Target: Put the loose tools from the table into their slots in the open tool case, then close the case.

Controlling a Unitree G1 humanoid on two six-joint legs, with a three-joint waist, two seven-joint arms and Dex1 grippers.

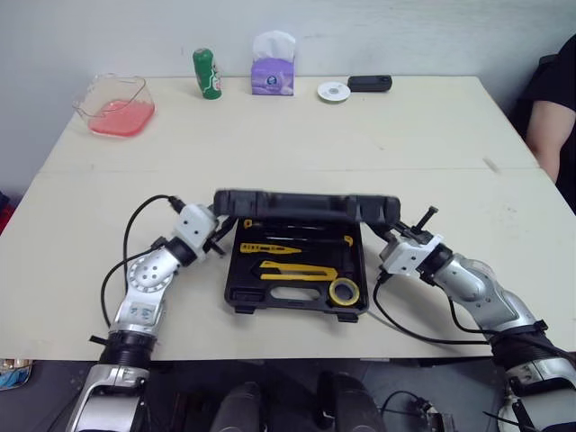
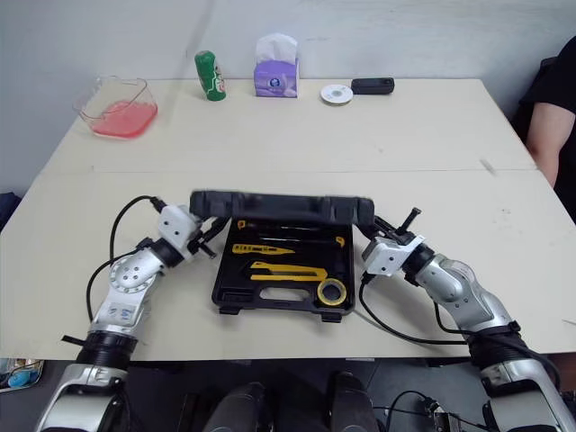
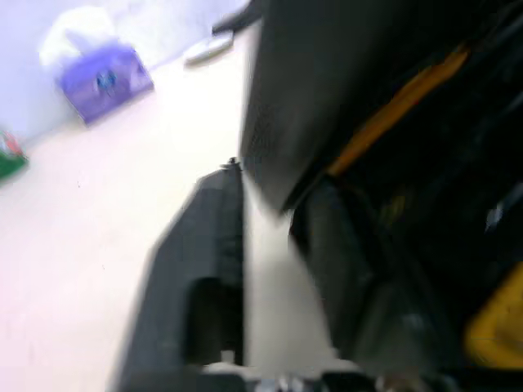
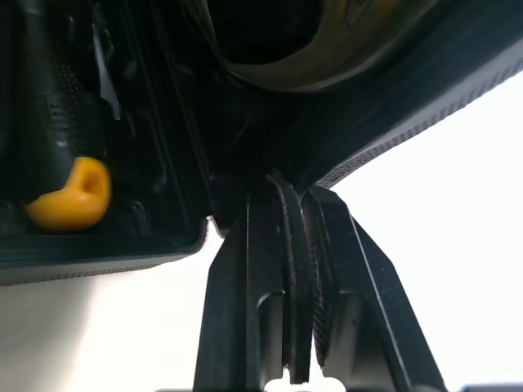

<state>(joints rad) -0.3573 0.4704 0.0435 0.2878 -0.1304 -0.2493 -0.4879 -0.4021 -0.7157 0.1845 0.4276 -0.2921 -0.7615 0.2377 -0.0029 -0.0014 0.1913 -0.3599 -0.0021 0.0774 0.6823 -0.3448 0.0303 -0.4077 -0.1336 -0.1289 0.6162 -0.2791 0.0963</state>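
- While the black plastic tool case (image 1: 297, 310) sits on the pale surface (image 1: 270, 135), lid (image 1: 306, 205) half down, the left end effector (image 1: 220, 236) is spread and the right end effector (image 1: 394, 236) is pressed together.
- Uneven pushes could twist the lid.

The tool case (image 1: 297, 299) between the left end effector (image 1: 219, 238) and the right end effector (image 1: 394, 236) is black. The tape roll (image 1: 343, 291), knife (image 1: 297, 271) and screwdriver (image 1: 269, 247) in it are yellow. On the pale cream worktop (image 1: 405, 135), well beyond both end effectors, are a green can (image 1: 207, 73), a purple tissue box (image 1: 273, 77) with white tissue, a white disc (image 1: 334, 91), a black device (image 1: 370, 83) and a clear tub (image 1: 115, 106) of pink liquid.
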